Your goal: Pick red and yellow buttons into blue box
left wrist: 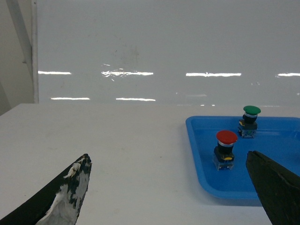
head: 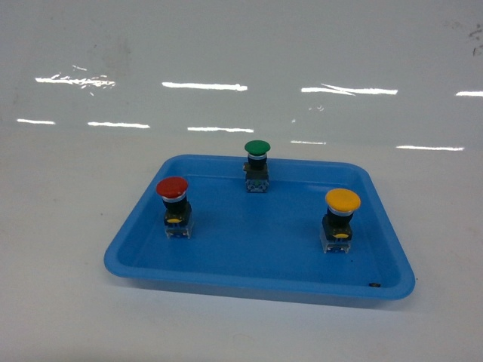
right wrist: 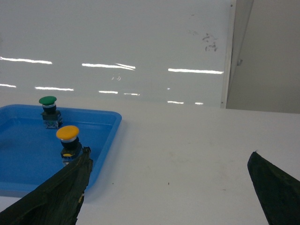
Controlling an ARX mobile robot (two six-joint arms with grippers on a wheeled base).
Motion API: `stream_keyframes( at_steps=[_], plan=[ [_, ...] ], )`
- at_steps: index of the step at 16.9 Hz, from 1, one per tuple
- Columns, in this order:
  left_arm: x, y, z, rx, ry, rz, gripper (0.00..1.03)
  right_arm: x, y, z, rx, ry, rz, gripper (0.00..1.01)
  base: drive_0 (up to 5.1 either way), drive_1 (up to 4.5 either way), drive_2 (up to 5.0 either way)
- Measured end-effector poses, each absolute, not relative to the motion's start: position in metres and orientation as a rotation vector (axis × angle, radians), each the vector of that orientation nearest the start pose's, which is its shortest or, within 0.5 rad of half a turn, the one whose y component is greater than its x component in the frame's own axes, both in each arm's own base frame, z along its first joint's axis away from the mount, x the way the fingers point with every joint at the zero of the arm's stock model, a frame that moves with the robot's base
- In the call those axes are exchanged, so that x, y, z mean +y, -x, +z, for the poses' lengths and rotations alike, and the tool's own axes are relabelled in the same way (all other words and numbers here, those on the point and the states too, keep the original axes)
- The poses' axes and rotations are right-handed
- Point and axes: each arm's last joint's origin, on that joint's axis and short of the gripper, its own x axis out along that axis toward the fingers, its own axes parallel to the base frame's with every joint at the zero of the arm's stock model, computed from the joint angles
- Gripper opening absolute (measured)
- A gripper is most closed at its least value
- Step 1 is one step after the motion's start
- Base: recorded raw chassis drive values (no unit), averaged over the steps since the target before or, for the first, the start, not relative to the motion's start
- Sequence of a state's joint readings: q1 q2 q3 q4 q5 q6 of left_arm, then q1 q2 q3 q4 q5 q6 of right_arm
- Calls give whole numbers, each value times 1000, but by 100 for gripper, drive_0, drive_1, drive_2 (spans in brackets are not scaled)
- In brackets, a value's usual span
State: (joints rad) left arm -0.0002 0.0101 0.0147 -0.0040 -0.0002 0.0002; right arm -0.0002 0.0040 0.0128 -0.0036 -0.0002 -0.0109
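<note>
Both pincers, left (left wrist: 168, 197) and right (right wrist: 168, 197), gape wide and empty. Red button (left wrist: 226, 149) sits ahead-right of your left; yellow button (right wrist: 68, 142) ahead-left of your right, both upright in the tray (head: 226, 283) for top grabs.

A small dark speck (head: 373, 285) on the tray rim (head: 256, 289), perhaps a hole.

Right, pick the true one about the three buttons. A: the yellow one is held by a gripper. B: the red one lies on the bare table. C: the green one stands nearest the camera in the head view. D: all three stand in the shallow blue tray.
D: the red button, yellow button and green button all stand upright inside the blue tray, untouched.
</note>
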Motion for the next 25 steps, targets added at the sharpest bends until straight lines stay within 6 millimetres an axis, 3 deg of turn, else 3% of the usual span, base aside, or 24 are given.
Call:
stream_keyframes(
  at_steps=[12,15,18,21,25],
  plan=[
    [0,-97,167,-1,0,0,98,-1,-98,169,-22,11,8,98,0,0,0],
    [0,-97,167,-1,0,0,98,-17,-117,189,-77,36,21,98,0,0,0],
    [0,-97,167,-1,0,0,98,-21,-146,222,-142,94,133,98,0,0,0],
    [0,-97,167,-1,0,0,98,-17,-172,218,-31,93,229,98,0,0,0],
    [0,-97,167,-1,0,0,98,-7,-184,227,7,98,330,98,0,0,0]
  ],
)
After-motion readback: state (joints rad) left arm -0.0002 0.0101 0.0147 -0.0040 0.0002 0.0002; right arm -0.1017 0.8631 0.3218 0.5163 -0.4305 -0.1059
